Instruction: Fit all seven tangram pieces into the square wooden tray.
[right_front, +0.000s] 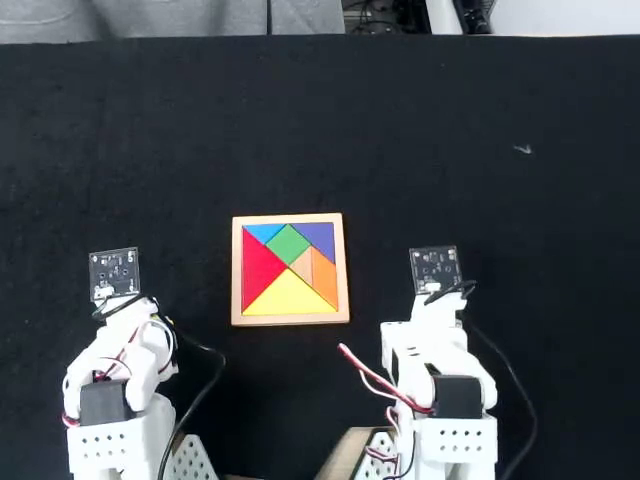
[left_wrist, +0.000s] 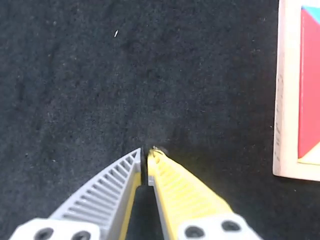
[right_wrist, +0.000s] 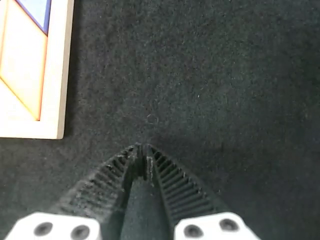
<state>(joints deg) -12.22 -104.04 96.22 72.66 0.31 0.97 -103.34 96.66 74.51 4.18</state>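
Note:
The square wooden tray (right_front: 237, 270) lies in the middle of the black table with several coloured tangram pieces filling it: a red triangle (right_front: 260, 272), a yellow triangle (right_front: 288, 297), a green square (right_front: 290, 243), blue and purple pieces along its far side and orange ones on the right. My left gripper (left_wrist: 146, 152) hovers over bare cloth to the left of the tray (left_wrist: 282, 100), shut with nothing in it. On the tray's other side, my right gripper (right_wrist: 144, 148) is shut and holds nothing, with the tray's corner (right_wrist: 57, 75) beside it.
Both arms are folded back near the table's front edge, the left arm (right_front: 118, 375) and the right arm (right_front: 440, 370). Red and black cables trail from their bases. Black cloth covers the table all around the tray.

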